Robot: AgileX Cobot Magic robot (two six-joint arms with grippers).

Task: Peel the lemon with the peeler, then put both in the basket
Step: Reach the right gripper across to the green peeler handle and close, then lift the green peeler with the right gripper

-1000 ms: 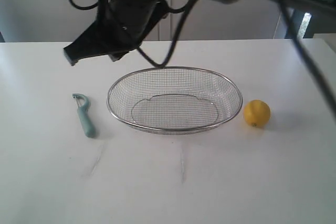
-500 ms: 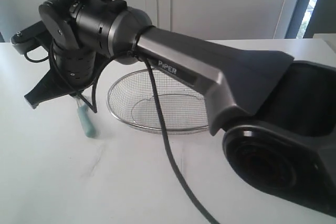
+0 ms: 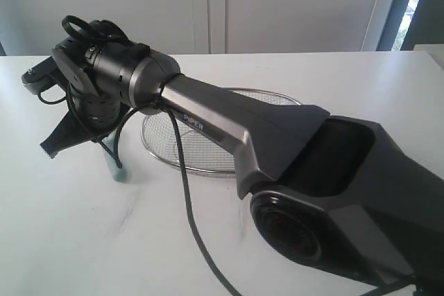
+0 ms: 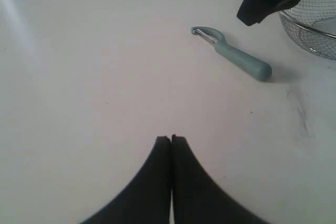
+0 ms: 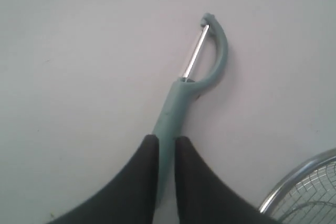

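- peeler (image 5: 176, 103): matt teal plastic handle, bright metal blade.
- basket (image 3: 198, 154), at the peeler's 3 o'clock: silver wire mesh, glossy metal rim.
- table (image 4: 105, 77): smooth, white, probably matt.

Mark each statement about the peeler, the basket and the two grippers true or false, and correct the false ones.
1. The peeler lies flat on the white table. True.
2. The peeler is inside the wire mesh basket. False: it lies on the table beside the basket.
3. The left gripper has its jaws wide apart. False: they are pressed together, holding nothing.
4. The right gripper is lined up with the peeler's handle. True: the handle shows in the narrow gap between its fingers.
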